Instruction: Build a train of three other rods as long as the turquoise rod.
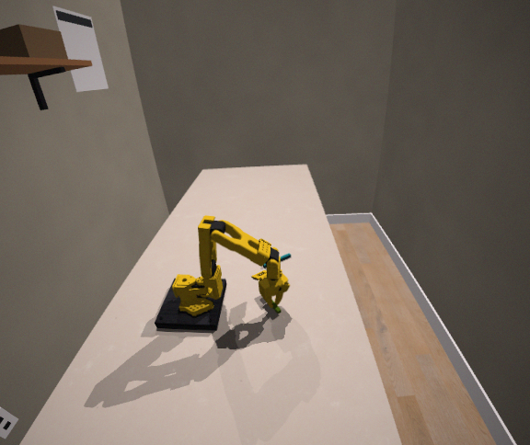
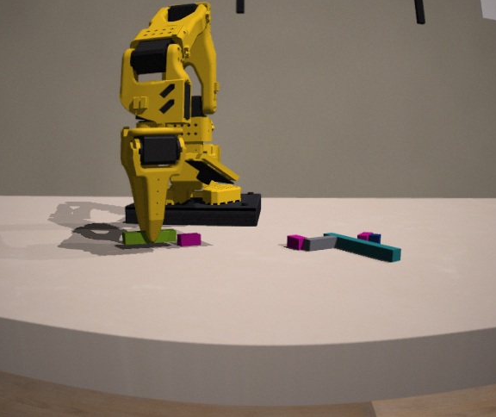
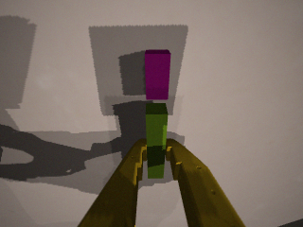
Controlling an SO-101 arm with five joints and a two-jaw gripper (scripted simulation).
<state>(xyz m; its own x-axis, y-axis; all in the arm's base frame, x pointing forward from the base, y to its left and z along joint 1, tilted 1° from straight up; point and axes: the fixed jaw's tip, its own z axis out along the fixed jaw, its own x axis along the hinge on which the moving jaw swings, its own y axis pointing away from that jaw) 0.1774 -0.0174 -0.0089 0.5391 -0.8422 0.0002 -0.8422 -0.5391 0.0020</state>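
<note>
Gripper [image 3: 156, 160] state: closed on the middle of the lime rod [image 3: 155, 130], fingers almost fully together, rod pinched across its width. In the exterior view the rod sits at table [image 2: 248, 286] level or barely above it — contact with the surface cannot be confirmed.

A magenta rod [image 3: 157, 74] lies directly ahead of the lime rod, on the same line. In the wrist view the two ends look touching or nearly so; in the exterior view a slight gap seems to remain.

Turquoise rod [image 2: 364, 246] lies well apart to the side, with a grey rod [image 2: 319, 242], a second magenta rod [image 2: 295, 241], a third magenta piece [image 2: 364, 235] and a blue rod [image 2: 375, 238] clustered against it.

Likely faults from this position:
- Further forward travel pushes the magenta rod off line, because nothing braces its far end.
- Release above the table lets the lime rod drop and skew — the grip is near the middle, so either end may swing.
- Opening while the fingers drag sideways rotates the lime rod.
- Lime plus magenta falls short; grey completes the length. Its present contact with the other magenta rod risks counting as a second train.
</note>
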